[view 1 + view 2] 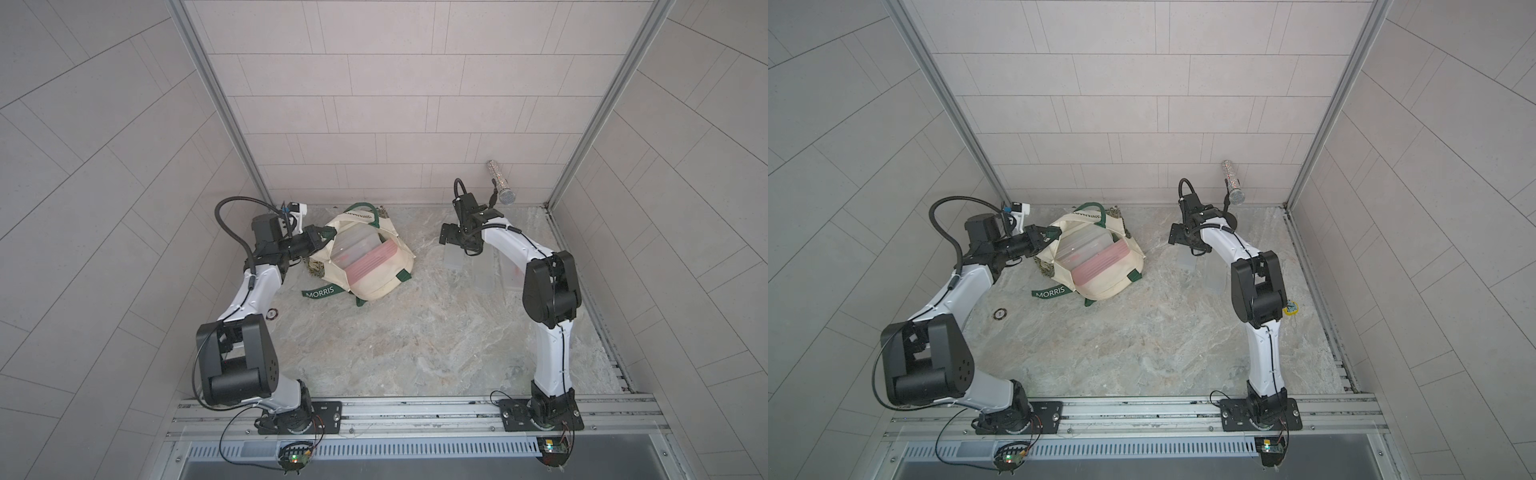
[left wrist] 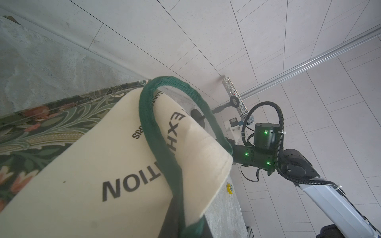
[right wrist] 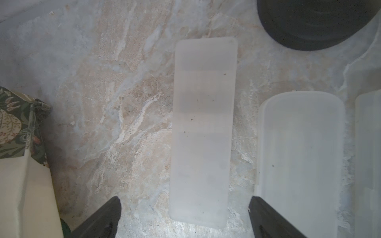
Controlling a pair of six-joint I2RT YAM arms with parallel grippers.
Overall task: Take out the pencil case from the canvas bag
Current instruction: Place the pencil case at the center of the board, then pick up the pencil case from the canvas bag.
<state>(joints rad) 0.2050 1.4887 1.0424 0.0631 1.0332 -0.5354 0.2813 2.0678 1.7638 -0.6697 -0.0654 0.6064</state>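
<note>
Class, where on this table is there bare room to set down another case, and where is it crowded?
Widest: the table's front, from bag to rail. A narrower strip lies between bag and frosted case. Crowded: the clear cases beside the right arm.

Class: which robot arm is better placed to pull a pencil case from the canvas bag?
Probably right: the right gripper is open and empty, while the left gripper is shut on the canvas bag, holding its mouth open.
</note>
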